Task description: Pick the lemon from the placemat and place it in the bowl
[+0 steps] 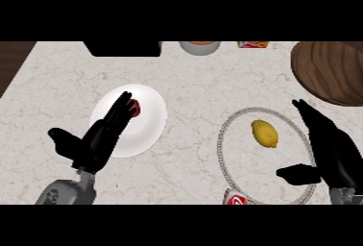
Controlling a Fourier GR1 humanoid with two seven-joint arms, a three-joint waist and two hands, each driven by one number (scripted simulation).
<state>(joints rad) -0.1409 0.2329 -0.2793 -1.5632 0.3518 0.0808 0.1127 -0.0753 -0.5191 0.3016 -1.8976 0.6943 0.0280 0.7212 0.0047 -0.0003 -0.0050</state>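
Yellow lemon (264,133) sits untouched on the round placemat (225,154), a pale mat with a beaded grey rim, right of centre on the marble counter (191,77). Just to its right, the right hand (332,149) stands on edge beside the fruit, fingers straight and pointing away, thumb jutting left toward the near side of the mat, wide open, nothing in it. My read: it is lined up alongside the lemon so fingers and thumb can close from either side, so the pick has not begun.

Far right, the wooden bowl (332,69) waits at the counter's corner, well apart from the lemon, its brown interior showing nothing inside. That is the drop target, a short carry away from the mat.

Over on the left, the left hand (99,137) lies open, fingers straight, across a white plate (149,122) that carries a small red item (135,107); it grips nothing and looks parked.

A red-and-white packet (236,198) peeks in at the mat's near edge, and a dark box (122,48), a grey cup (199,47) and another packet (253,44) line the far edge.
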